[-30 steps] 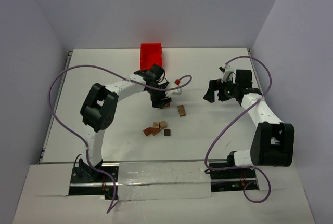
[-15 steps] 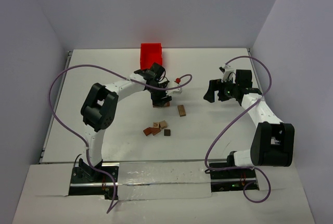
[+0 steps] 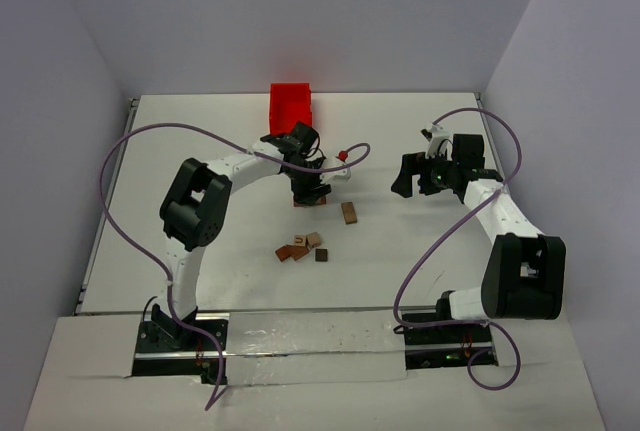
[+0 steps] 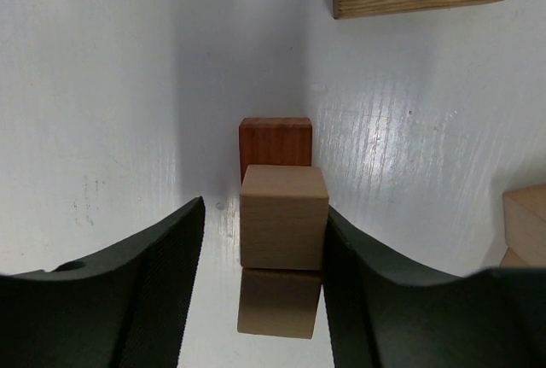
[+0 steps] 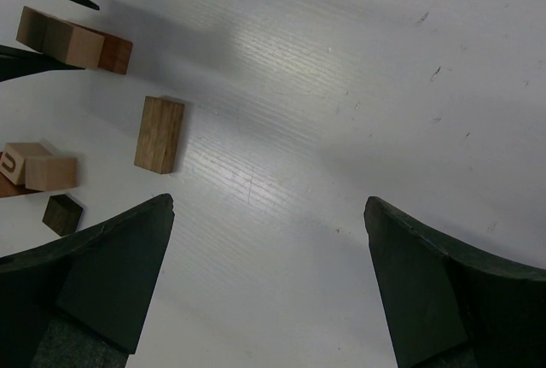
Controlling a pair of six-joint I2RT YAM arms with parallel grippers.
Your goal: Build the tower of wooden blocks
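1. Left wrist view: the left pincer [image 4: 264, 213] is straddling a light tan cube [image 4: 283, 214], its jaws standing narrowly apart. One finger is touching the cube's side, while a sliver of tabletop [image 4: 102, 86] is showing between the cube and the other finger. The cube is looking loose rather than clamped.
2. A reddish-brown block [image 4: 275, 140] is sitting directly behind the cube, touching it. A dimmer tan patch is showing below the cube's near face; I cannot tell whether it is another block or a reflection.
3. In the top external view, over the last second the left pincer has been creeping slightly toward the far side, while the blocks under it are staying put. This is probably the arm starting to close its jaws on the cube.
4. The wood block tower [image 3: 308, 201] is only beginning. It is standing mid-tabletop, between the red bin [image 3: 290, 106] and the loose blocks [image 3: 300, 247].
5. A flat grained rectangle [image 3: 349, 212] is lying nearby, waiting unused.
6. The right pincer [image 5: 269, 206] is hanging wide and empty, well apart from the tower, not moving.
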